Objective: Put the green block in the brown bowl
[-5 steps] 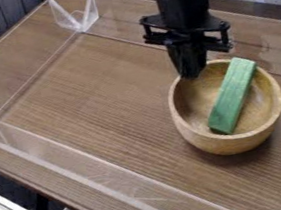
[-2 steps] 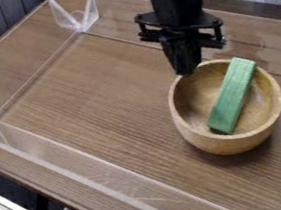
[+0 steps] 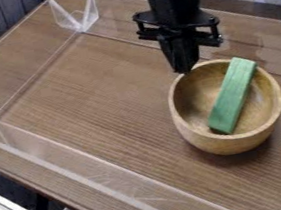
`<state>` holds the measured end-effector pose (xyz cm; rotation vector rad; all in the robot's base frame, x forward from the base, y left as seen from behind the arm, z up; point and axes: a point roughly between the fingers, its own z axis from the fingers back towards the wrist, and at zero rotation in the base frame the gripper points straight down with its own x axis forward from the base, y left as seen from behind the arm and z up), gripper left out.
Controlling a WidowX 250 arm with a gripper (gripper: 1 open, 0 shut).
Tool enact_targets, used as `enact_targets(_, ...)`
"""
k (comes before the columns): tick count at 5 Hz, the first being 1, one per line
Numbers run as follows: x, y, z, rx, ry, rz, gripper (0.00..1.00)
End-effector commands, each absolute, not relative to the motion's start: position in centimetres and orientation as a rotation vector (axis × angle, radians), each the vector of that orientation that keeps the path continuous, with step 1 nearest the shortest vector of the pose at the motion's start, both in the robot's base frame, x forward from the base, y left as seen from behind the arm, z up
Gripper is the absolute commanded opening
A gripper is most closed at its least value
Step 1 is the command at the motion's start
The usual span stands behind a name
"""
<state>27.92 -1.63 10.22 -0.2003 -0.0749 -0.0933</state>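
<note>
Across the brown bowl, the green block overhangs the far rim; closed fingers hang just outside.

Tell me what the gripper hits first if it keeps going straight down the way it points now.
Probably the bowl: the shut gripper points down over its far-left rim. Depth is unclear from this one view, so it could instead meet the table just outside the rim.

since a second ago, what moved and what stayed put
The claw has drifted slightly toward the picture's upper left, off the far-left rim of the brown bowl, jaws shut and holding nothing. The green block lies as before, leaning inside the bowl with its upper end on the far rim. The bowl itself has not moved.
</note>
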Motion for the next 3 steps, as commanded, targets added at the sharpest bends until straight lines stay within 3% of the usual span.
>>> enact_targets(1,29.04,-1.2,11.43,-0.195,-0.134,-0.088,0.0)
enact_targets(3,29.27,-0.92,10.86,-0.194,-0.131,-0.083,0.0)
